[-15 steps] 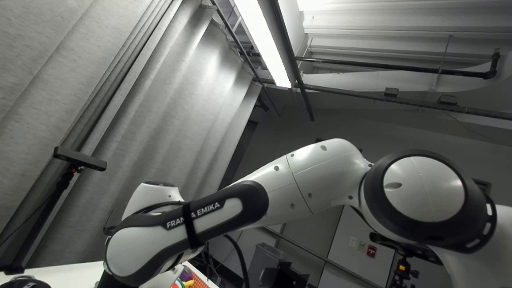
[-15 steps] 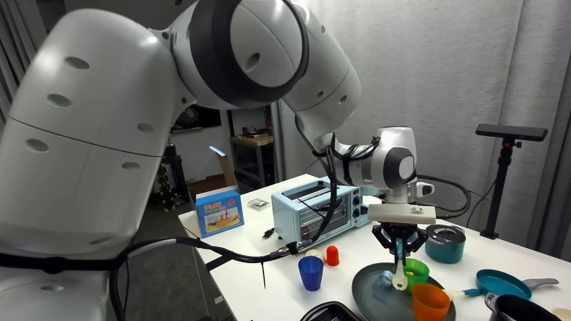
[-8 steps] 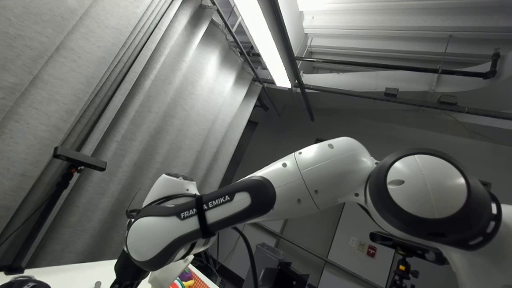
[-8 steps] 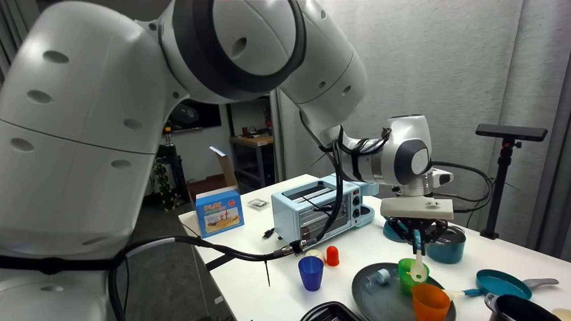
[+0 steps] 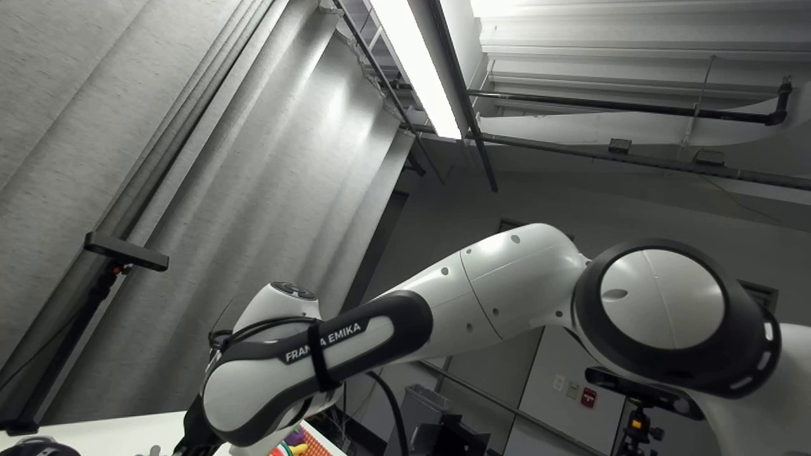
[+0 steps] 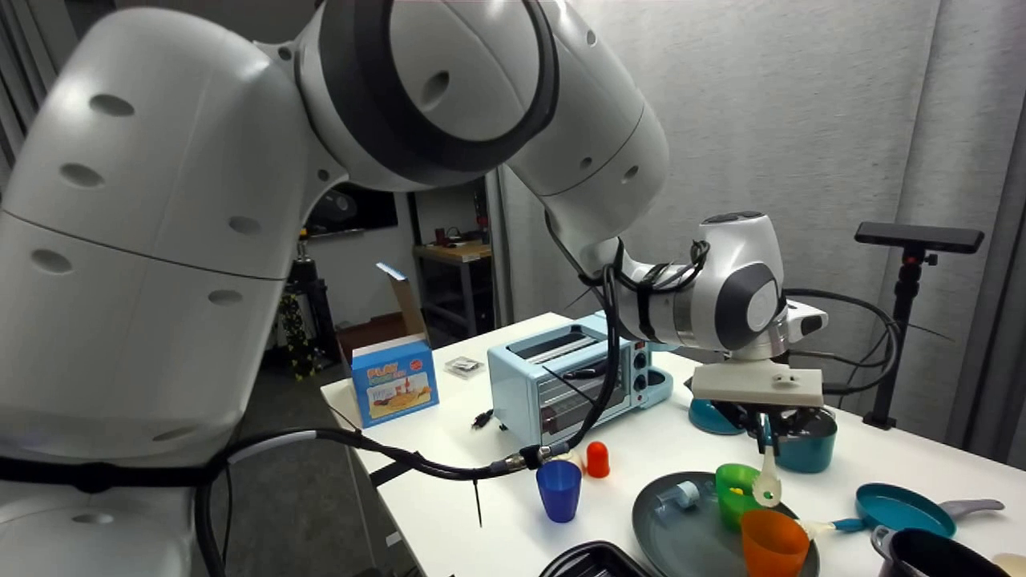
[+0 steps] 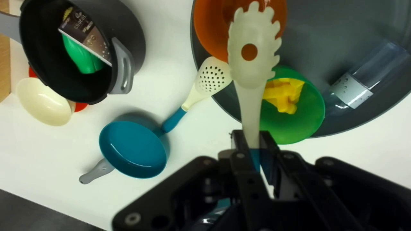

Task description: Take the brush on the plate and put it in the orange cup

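Observation:
The brush looks like a cream pasta server with a toothed head (image 7: 252, 61) and a teal handle. My gripper (image 7: 252, 139) is shut on the handle, head pointing away from the fingers. In an exterior view the brush (image 6: 767, 485) hangs head-down from the gripper (image 6: 764, 437), beside the green cup and above the plate's far right edge. The orange cup (image 6: 773, 546) stands on the dark grey plate (image 6: 681, 541), nearer that camera. In the wrist view the brush head overlaps the orange cup (image 7: 210, 32); its height above the cup is unclear.
A green cup (image 7: 289, 125) with a yellow item and a clear bottle (image 7: 362, 77) are on the plate. A slotted spoon (image 7: 210, 78) rests at its edge. A teal pan (image 7: 135, 149), black pot (image 7: 125, 32), blue cup (image 6: 559, 490) and toaster oven (image 6: 561, 385) stand around.
In an exterior view the gripper and held brush have moved right, from over the plate's middle to past the green cup. The cups and plate have not moved.

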### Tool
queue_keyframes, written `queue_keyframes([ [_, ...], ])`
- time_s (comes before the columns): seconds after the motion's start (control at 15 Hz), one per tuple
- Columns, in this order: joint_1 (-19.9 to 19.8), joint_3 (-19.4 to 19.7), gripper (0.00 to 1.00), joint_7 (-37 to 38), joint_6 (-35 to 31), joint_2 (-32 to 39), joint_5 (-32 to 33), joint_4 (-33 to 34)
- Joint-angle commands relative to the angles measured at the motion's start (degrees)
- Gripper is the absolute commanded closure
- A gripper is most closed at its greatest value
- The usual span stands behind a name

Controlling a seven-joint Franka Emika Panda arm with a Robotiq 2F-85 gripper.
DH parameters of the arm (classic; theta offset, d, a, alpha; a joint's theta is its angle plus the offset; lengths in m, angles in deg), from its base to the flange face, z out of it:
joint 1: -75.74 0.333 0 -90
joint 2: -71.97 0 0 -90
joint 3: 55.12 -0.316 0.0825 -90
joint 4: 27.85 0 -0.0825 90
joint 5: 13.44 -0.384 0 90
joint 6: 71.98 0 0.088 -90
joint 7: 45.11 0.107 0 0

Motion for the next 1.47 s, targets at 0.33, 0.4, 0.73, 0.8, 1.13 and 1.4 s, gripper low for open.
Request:
queue_keyframes([
  [0.33, -0.4, 2.2, 0.96, 3.1, -13.6, 2.8, 0.2, -4.8],
  [0.4, -0.4, 2.4, 0.96, 3.1, -15.1, 2.9, 0.2, -5.5],
  [0.73, -0.1, 2.9, 0.96, 3.0, -21.5, 3.1, 0.5, -8.8],
  [0.8, -0.1, 2.9, 0.96, 2.9, -23.0, 3.1, 0.5, -9.7],
  [1.13, 1.3, 4.4, 0.96, 3.6, -30.9, 3.0, 1.3, -14.3],
  [1.4, 2.1, 5.1, 0.6, 3.4, -38.1, 3.1, 0.7, -18.7],
])
